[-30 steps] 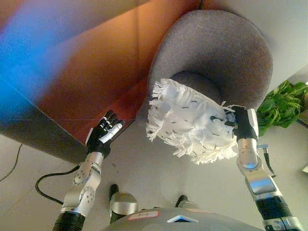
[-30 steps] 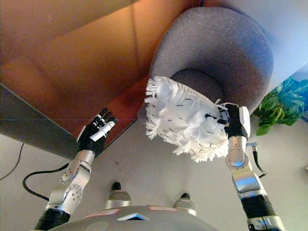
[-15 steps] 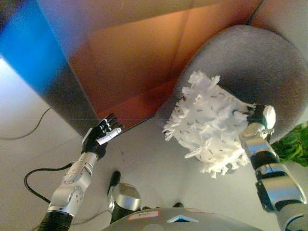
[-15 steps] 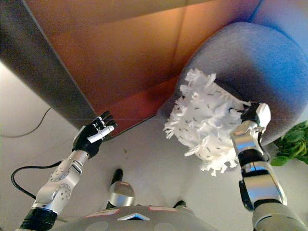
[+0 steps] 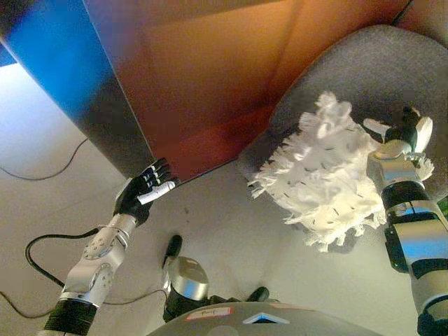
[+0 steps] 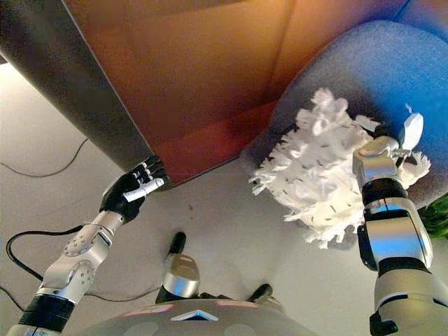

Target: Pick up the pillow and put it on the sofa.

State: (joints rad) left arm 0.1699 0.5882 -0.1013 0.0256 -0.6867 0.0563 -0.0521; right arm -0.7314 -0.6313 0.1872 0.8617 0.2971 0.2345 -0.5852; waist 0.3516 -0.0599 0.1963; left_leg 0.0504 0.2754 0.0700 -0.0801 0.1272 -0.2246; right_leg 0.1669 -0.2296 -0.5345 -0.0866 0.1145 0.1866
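The white fringed pillow (image 5: 329, 178) lies tilted against the front of the grey round sofa (image 5: 350, 70), with its lower fringe hanging over the seat's edge. My right hand (image 5: 402, 133) is at the pillow's upper right edge, over the seat. One white-tipped finger sticks out straight above the cloth and none is curled round it. It also shows in the right eye view (image 6: 392, 140). My left hand (image 5: 143, 196) is open and empty, held up far left of the pillow, near the corner of the brown panel.
A large orange-brown panel (image 5: 210, 84) with a dark grey edge (image 5: 105, 112) stands left of the sofa. A green plant (image 6: 439, 217) shows at the right edge. Pale floor (image 5: 231, 224) lies in front of the panel and the sofa.
The view has shifted. My right hand has carried the pillow up and right against the sofa seat, and its fingers have come off the cloth. The left hand stays raised and open.
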